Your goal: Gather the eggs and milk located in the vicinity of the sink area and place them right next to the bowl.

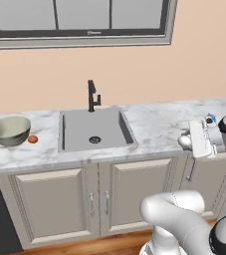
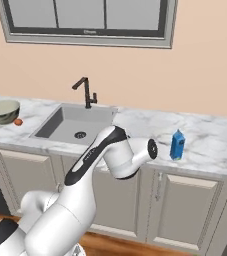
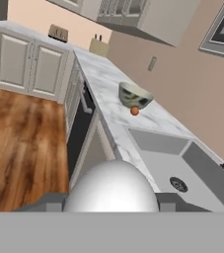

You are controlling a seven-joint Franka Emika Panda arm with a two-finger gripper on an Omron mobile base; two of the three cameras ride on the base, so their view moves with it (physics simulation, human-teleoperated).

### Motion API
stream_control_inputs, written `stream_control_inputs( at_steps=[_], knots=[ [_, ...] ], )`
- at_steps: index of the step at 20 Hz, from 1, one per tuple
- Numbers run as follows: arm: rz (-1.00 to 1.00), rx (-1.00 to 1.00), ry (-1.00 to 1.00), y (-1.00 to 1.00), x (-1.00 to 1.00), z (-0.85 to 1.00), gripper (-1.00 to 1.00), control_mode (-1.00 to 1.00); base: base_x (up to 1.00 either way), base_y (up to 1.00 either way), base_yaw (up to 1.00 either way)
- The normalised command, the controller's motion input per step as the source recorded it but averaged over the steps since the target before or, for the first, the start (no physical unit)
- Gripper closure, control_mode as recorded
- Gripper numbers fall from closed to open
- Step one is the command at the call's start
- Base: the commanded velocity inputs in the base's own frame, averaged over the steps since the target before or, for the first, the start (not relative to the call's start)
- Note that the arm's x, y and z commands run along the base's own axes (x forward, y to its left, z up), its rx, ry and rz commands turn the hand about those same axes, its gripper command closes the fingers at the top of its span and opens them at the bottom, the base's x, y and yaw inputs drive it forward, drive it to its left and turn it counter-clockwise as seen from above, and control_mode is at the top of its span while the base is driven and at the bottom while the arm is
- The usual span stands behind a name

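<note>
No writing is legible on the blue milk carton [image 2: 177, 144], upright just beyond the claw [image 1: 185, 142] on the marble counter [image 1: 154, 124]; the claw grips a white egg [image 3: 111, 187]; the grey sink [image 1: 95, 129] lies to its left, then the orange-brown egg [image 1: 32, 139] beside the bowl [image 1: 10, 130]; peach wall, window above, wood floor.
</note>
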Motion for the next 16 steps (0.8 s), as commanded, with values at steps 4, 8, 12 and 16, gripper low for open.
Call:
stream_control_inputs(
  at_steps=[4, 8, 12, 16],
  knots=[
    [0.0, 0.0, 0.0, 0.0, 0.0, 0.0, 1.0, 1.0, 0.84, 1.0, -0.29],
    [0.0, 0.0, 0.0, 0.0, 0.0, 0.0, 1.0, 1.0, 1.0, 1.0, -0.26],
    [0.0, 0.0, 0.0, 0.0, 0.0, 0.0, 1.0, 1.0, 0.97, 0.92, 0.11],
    [0.0, 0.0, 0.0, 0.0, 0.0, 0.0, 1.0, 1.0, 0.62, 0.82, 0.4]
  ],
)
